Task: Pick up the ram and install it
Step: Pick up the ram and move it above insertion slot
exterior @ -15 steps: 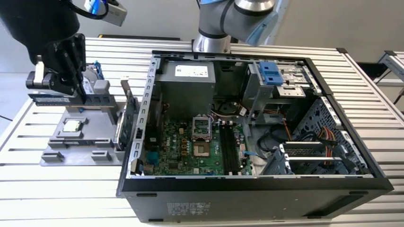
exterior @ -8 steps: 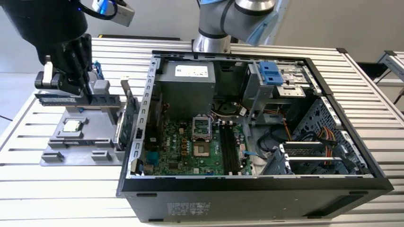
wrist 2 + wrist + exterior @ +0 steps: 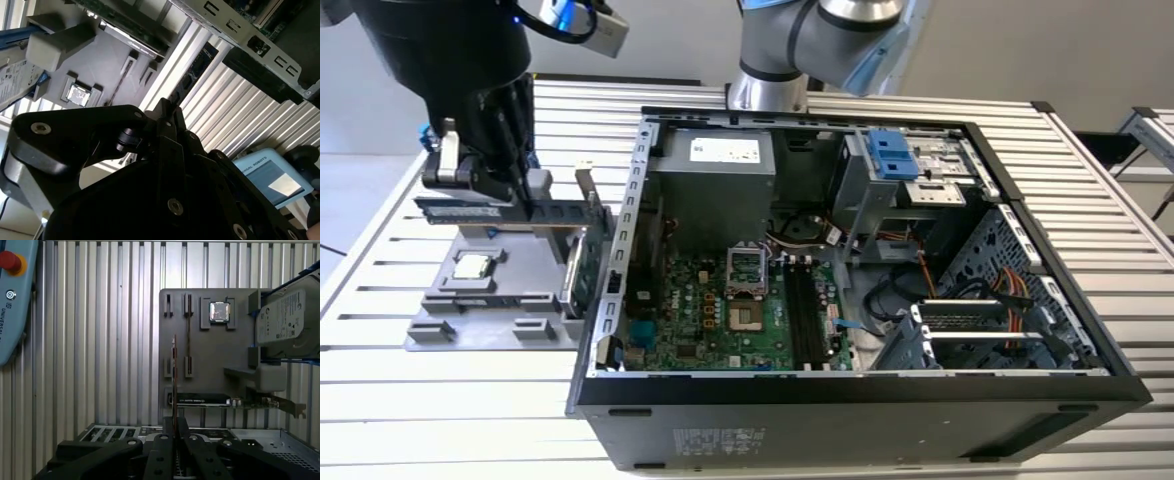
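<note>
- The ram (image 3: pixel 174 385) is up in the tool (image 3: pixel 174 429). The first wrist view catches it edge-on, a thin line running out past the fingertips.
- The tool is narrow, with its jaws pinched on the stick's flat faces.
- Below sits the grey holder (image 3: pixel 210 355) on the worktop (image 3: pixel 100 340). The ram looks clear of its grooves, but I can't tell by how much.
- A card (image 3: pixel 205 400) stands on edge in the holder, near the tool. That's the one to keep off.
- In the exterior view the open case (image 3: pixel 630 200) lies just beside the holder, on the exterior view's right. The slots (image 3: pixel 803 318) on its board are well apart from the ram.
- I'd call this the lift-and-carry stage, with nothing seated yet.
- To do it well, grip firmly and keep the stick level, since the free length could pivot in the pinch. It also needs to pass clear of the card and the case wall.
</note>
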{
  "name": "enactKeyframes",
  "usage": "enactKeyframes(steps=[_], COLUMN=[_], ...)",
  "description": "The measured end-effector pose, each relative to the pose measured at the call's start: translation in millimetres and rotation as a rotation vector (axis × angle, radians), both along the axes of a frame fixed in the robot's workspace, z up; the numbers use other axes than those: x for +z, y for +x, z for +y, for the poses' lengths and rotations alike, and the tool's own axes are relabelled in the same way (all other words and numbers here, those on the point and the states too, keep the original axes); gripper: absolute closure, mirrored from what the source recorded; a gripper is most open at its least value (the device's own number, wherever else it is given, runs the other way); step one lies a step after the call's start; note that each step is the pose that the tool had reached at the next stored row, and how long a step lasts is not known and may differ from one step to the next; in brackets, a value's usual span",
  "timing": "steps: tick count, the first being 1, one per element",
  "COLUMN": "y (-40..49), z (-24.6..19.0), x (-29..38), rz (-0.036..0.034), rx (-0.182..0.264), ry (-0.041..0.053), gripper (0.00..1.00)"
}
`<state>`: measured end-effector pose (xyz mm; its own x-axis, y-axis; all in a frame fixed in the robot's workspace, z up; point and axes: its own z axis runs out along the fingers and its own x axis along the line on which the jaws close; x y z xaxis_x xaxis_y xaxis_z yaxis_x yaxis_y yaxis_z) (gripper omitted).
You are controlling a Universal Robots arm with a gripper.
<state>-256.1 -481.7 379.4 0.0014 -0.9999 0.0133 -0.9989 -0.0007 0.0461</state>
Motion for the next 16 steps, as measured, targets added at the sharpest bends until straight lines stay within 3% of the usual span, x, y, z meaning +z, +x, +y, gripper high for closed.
enactKeyframes(steps=[16], y=[29.5], z=[0.0], x=[0.0], rz=[0.0053], rx=[-0.003], ry=[0.0], gripper=[1.0])
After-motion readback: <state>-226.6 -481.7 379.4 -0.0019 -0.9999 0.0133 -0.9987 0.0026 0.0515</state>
